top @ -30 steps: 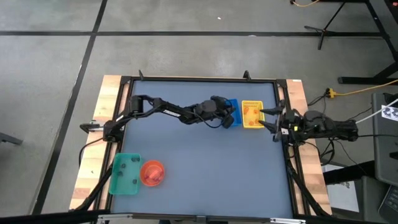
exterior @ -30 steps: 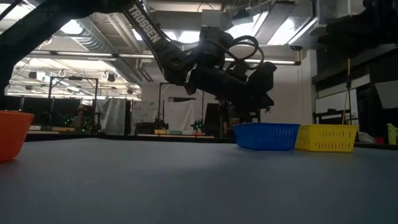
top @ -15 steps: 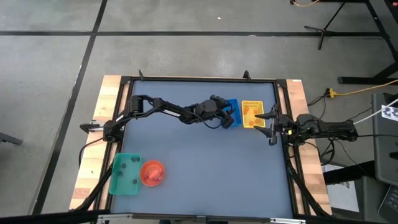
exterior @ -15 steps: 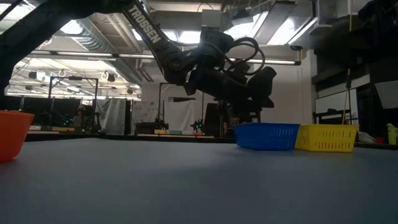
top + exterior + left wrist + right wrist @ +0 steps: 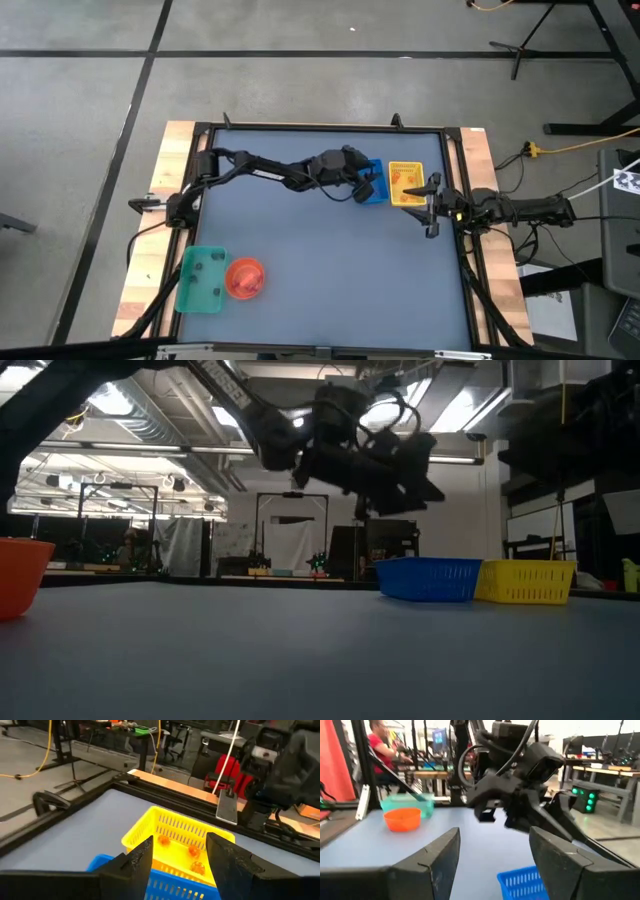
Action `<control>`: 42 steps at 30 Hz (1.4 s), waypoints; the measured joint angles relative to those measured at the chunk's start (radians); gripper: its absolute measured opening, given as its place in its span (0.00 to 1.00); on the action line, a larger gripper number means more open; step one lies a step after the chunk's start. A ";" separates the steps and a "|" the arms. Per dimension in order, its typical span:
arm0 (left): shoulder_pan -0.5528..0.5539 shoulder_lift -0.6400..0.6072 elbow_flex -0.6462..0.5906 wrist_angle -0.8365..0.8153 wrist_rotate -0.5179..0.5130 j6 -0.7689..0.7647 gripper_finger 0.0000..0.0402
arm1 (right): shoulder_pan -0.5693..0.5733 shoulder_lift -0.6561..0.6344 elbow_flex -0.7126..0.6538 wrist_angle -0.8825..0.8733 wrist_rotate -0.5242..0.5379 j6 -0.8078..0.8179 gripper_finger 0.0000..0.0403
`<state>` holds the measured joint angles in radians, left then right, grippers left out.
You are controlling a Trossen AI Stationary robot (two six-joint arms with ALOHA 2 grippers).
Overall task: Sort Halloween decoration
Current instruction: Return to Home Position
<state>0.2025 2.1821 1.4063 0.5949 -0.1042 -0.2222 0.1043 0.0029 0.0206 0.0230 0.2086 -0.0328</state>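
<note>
Three orange decoration pieces [image 5: 192, 851] lie in the yellow tray [image 5: 405, 184]. Small dark specks [image 5: 203, 270] lie in the green tray [image 5: 199, 280]. My left gripper [image 5: 371, 189] hangs open over the blue tray [image 5: 374, 182], well above its rim, with nothing between its fingers [image 5: 137, 862]. In the low view the left gripper [image 5: 400, 460] is high over the blue tray [image 5: 428, 578]. My right gripper [image 5: 430, 206] waits open at the table's right edge, next to the yellow tray, pointing toward the left arm [image 5: 520, 795].
An orange bowl [image 5: 245, 277] stands beside the green tray at the table's near left corner. The blue and yellow trays stand side by side at the far right. Bare grey table [image 5: 330, 270] spreads between the two groups. A black frame [image 5: 320, 127] borders the table.
My left gripper has risen higher above the blue tray and tipped a little closer to level. My right gripper has shifted slightly toward the table's near edge, beside the yellow tray. The trays and the bowl have stayed where they were.
</note>
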 joint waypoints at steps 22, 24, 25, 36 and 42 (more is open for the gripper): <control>-0.049 -0.705 0.000 -0.710 -0.103 0.233 0.20 | 0.000 0.000 -0.013 0.053 -0.046 -0.036 0.59; -0.067 -0.779 0.000 -0.788 -0.124 0.233 0.17 | 0.000 0.000 -0.013 0.053 -0.045 -0.036 0.59; -0.079 -0.814 0.000 -0.834 -0.132 0.231 0.15 | 0.000 0.000 -0.013 0.053 -0.046 -0.036 0.59; -0.233 -1.134 0.000 -1.214 -0.254 0.146 0.01 | 0.000 0.000 -0.013 0.051 -0.045 -0.031 0.59; -0.324 -1.273 -0.020 -1.267 -0.255 0.119 0.00 | 0.000 0.000 -0.013 0.031 -0.045 -0.027 0.59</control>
<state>-0.1212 0.9088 1.3865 -0.6722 -0.3589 -0.1031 0.1043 0.0026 0.0071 0.0541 0.1638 -0.0596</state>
